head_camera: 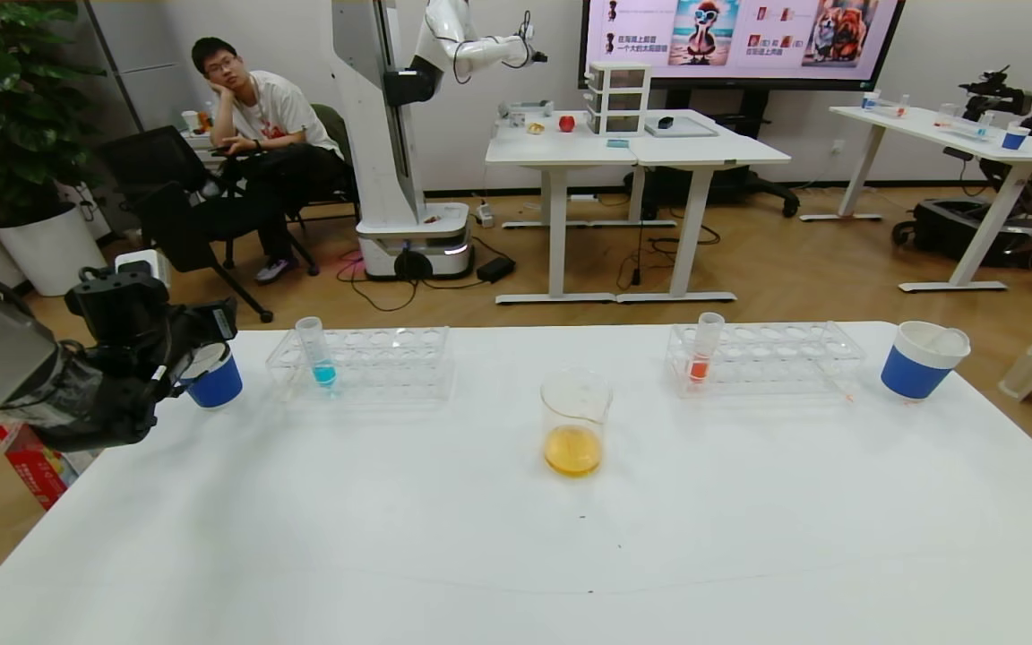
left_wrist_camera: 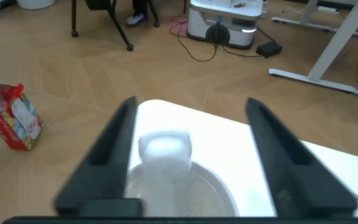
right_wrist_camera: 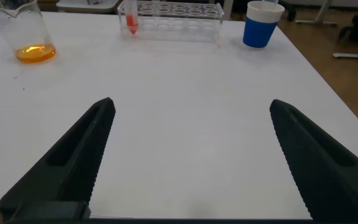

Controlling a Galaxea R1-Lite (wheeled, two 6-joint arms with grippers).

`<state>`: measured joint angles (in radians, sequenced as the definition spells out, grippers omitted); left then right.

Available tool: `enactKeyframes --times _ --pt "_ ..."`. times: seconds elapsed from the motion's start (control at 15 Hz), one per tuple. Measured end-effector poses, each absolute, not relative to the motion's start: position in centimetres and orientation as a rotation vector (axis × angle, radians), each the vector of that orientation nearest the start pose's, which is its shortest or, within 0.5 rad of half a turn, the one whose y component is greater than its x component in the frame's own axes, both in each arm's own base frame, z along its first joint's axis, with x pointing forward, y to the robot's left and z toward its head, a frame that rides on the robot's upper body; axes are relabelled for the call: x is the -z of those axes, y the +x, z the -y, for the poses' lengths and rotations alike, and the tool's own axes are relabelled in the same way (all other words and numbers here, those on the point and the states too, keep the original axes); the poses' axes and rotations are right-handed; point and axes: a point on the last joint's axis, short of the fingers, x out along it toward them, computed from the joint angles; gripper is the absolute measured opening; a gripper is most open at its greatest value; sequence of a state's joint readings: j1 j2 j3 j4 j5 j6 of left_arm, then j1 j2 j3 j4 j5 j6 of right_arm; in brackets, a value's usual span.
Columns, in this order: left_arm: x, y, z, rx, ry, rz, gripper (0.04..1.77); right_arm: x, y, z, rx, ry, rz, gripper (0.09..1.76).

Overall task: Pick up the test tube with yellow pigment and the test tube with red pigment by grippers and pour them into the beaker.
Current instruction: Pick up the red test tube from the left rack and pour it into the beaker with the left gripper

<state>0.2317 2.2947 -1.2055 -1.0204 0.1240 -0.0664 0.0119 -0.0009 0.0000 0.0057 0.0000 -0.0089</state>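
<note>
The beaker [head_camera: 575,421] stands mid-table with orange-yellow liquid in its bottom; it also shows in the right wrist view [right_wrist_camera: 27,37]. A test tube with red pigment [head_camera: 702,354] stands upright in the right rack [head_camera: 776,358], and shows in the right wrist view [right_wrist_camera: 130,18]. No tube with yellow liquid shows. My left gripper [head_camera: 202,345] hangs over the left blue cup [head_camera: 216,385]. In the left wrist view it [left_wrist_camera: 191,104] is open, fingers wide on both sides of a clear tube [left_wrist_camera: 165,165] standing in that cup, not touching it. My right gripper [right_wrist_camera: 191,104] is open and empty over bare table.
A tube with blue liquid [head_camera: 319,354] stands in the left rack [head_camera: 382,358]. A second blue cup [head_camera: 919,363] holding a clear tube sits at the far right. A red box [left_wrist_camera: 11,118] lies on the floor by the table's left corner.
</note>
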Motion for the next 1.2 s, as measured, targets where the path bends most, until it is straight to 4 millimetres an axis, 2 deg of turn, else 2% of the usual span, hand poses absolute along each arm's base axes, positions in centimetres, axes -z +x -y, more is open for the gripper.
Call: enactKeyframes --times 0.07,0.13,0.33,0.4,0.87,1.0,1.2 --pt "-9.9 43.4 -10.5 -0.357 -0.071 -0.058 1.65 -7.5 -2.3 0.0 -0.012 -0.009 -0.005 1.74" --pt "-10.1 43.3 -10.5 -0.357 -0.071 -0.056 1.75 -7.5 -2.3 0.0 -0.012 -0.009 -0.005 1.74" --pt "-12.1 42.9 -10.1 -0.347 -0.073 -0.014 1.75 -7.5 -2.3 0.0 -0.012 -0.009 -0.005 1.74" --pt "-13.1 42.9 -9.4 -0.331 -0.073 0.006 1.75 -7.5 -2.3 0.0 -0.012 -0.009 -0.005 1.74" --pt "-18.6 42.4 0.3 -0.164 -0.077 0.078 1.75 -7.5 -2.3 0.0 -0.012 -0.009 -0.005 1.74" --pt "-20.5 41.5 2.0 -0.128 -0.079 0.108 1.75 -7.5 -2.3 0.0 -0.012 -0.009 -0.005 1.74" --pt "-24.1 38.5 3.3 -0.091 -0.068 0.175 1.75 -7.5 -2.3 0.0 -0.012 -0.009 -0.005 1.74"
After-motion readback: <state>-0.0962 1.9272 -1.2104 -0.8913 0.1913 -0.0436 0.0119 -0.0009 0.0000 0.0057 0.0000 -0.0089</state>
